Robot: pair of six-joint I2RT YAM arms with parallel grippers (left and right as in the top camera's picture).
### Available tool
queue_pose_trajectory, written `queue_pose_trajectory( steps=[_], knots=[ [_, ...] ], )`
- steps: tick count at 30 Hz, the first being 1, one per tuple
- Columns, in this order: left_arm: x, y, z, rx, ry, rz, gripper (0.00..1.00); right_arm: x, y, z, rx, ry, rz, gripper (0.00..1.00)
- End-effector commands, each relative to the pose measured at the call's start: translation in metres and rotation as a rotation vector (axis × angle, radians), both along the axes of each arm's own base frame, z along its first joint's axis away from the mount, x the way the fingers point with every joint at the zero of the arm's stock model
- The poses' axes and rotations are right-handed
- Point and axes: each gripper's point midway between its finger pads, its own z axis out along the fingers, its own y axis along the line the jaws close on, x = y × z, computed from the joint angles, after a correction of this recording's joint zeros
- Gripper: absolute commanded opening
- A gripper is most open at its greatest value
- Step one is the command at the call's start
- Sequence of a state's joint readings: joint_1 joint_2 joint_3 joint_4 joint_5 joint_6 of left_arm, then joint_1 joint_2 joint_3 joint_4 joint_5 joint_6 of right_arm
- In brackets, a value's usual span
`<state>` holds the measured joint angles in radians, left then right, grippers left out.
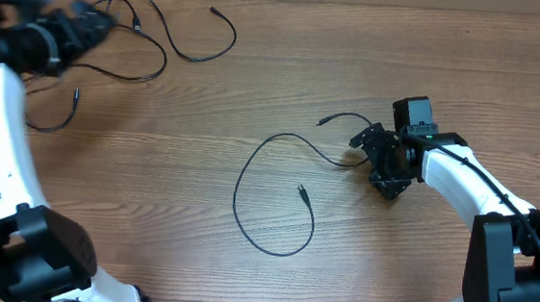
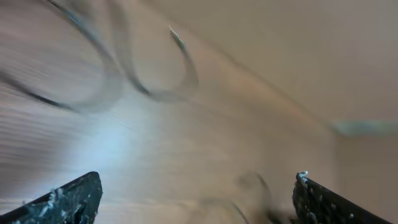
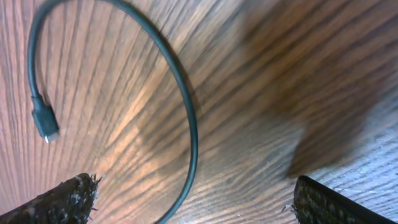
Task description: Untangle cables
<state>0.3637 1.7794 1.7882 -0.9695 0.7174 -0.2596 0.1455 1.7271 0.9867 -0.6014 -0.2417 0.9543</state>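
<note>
Currently one cable [image 1: 237, 189] lies alone in a loop at the middle of the tabletop [image 1: 287, 56]. Its far end passes under the right tool [image 3: 193, 199], whose jaws stand wide with nothing held. Two other cables [image 1: 192, 59] look crossed at upper left, beside the left tool [image 2: 196, 202], likewise spread and empty. Separation seems part done; next, pinch one crossed strand and draw it clear.
</note>
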Motion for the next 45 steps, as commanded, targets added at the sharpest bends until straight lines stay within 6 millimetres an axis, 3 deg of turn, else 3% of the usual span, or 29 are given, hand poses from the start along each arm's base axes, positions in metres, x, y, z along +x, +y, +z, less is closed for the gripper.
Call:
queue_pose_trajectory(
  steps=[1, 6, 8, 11, 16, 22, 26, 30, 32, 40, 45],
  knots=[
    [-0.007, -0.070, -0.019, -0.050, 0.059, -0.201, 0.98, 0.000, 0.008, 0.011, 0.085, -0.055, 0.192, 1.00],
    [-0.025, -0.127, -0.055, 0.227, 0.194, -0.295, 1.00, -0.010, -0.012, 0.020, 0.087, -0.035, 0.230, 1.00],
    [-0.034, -0.155, -0.065, 0.367, 0.211, -0.348, 1.00, -0.023, -0.023, 0.024, 0.071, -0.001, 0.227, 1.00],
    [-0.042, -0.184, -0.070, 0.479, 0.206, -0.384, 1.00, -0.037, -0.032, 0.037, 0.073, 0.025, 0.206, 1.00],
    [-0.062, -0.232, -0.071, 0.509, 0.197, -0.450, 1.00, -0.050, -0.047, 0.074, 0.053, -0.038, 0.166, 1.00],
    [-0.085, -0.273, -0.083, 0.521, 0.187, -0.553, 1.00, -0.065, -0.087, 0.106, -0.070, -0.106, 0.058, 1.00],
    [-0.090, -0.271, -0.107, 0.607, 0.200, -0.551, 1.00, -0.073, -0.110, 0.109, -0.148, -0.098, 0.000, 1.00],
    [-0.072, -0.243, -0.130, 0.800, 0.157, -0.470, 1.00, -0.072, -0.111, 0.109, -0.147, -0.096, -0.004, 1.00],
    [-0.066, -0.238, -0.141, 0.868, 0.117, -0.511, 0.98, -0.072, -0.110, 0.109, -0.144, -0.097, -0.003, 1.00],
    [-0.094, -0.283, -0.179, 0.768, -0.058, -0.980, 0.98, -0.072, -0.110, 0.109, -0.144, -0.097, -0.003, 1.00],
    [-0.084, -0.288, -0.185, 0.821, -0.170, -1.057, 0.94, -0.072, -0.110, 0.109, -0.144, -0.097, -0.003, 1.00]
  ],
)
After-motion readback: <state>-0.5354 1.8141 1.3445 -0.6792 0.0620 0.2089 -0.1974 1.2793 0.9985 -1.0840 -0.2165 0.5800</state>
